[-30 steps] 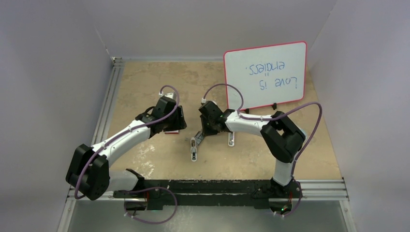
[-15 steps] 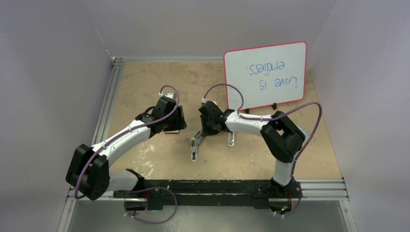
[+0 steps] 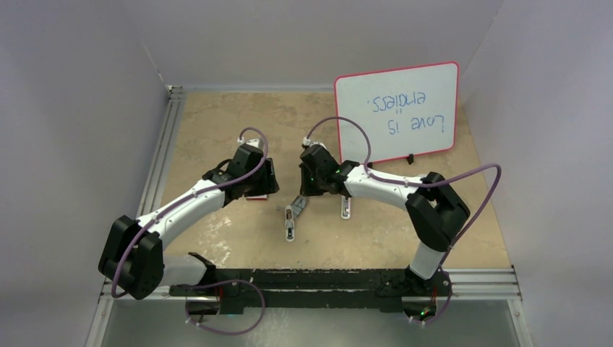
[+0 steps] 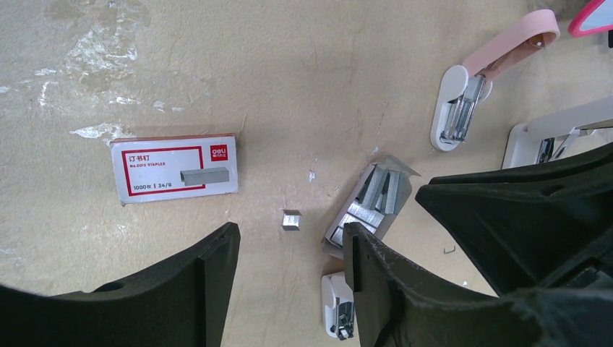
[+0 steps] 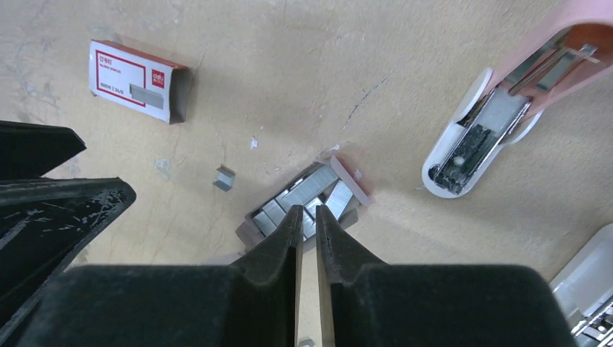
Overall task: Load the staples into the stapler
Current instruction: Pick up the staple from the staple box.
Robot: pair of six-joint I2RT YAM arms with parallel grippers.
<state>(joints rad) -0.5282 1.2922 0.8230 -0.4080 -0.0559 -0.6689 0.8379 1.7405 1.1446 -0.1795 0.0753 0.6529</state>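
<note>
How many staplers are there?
3. The pink stapler lies open beyond the staple tray, a white stapler beside it, partly hidden, a third stapler at the tray's near end. Others may be hidden.

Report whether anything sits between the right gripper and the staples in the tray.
Nothing visible does. The right gripper hangs directly over the staples in their grey tray, jaws nearly together.

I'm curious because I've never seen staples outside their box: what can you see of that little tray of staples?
The tray of staples is a small, shallow grey tray, cardboard by its look, with a pinkish flap at one end. It lies flat on the tan table, uncovered, holding several short silvery metal strips jumbled at different angles. The right arm's fingers, nearly closed, hang right over it; whether they touch it cannot be told.
</note>
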